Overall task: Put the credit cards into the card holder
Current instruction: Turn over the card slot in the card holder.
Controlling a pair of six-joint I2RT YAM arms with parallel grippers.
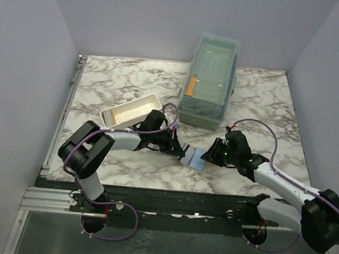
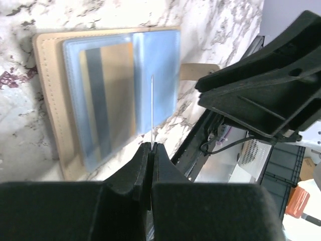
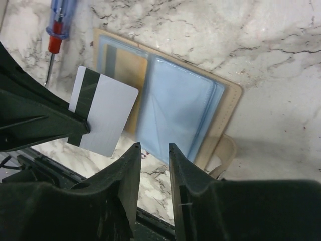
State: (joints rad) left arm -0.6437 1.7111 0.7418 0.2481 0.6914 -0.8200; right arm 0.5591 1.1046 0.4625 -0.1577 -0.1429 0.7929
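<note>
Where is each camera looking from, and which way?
Top external: above, behind the robot, facing down on the table; left arm and right arm show.
Left wrist: looks along left gripper, shut on white card, toward card holder.
Right wrist: looks down past open right gripper.
Shared: wrist views both show card holder, white card.

Marble-look tbl (image 1: 132, 82), 4 things sitting on it afaict. Tan card holder (image 1: 197, 160) lies open, blue sleeves up, right btwn the L pincer (image 1: 180, 153) and R pincer (image 1: 212, 156), just under both tips. Screwdriver (image 3: 59, 22) w/ red+blue handle lies just past the holder's far-left corner, seen from the R pincer. White tray (image 1: 129, 113) is beyond the L pincer, off to its left, angled. Clear lidded box (image 1: 201, 115) stands well past both pincers, approx straight ahead of the gap btwn them.
</note>
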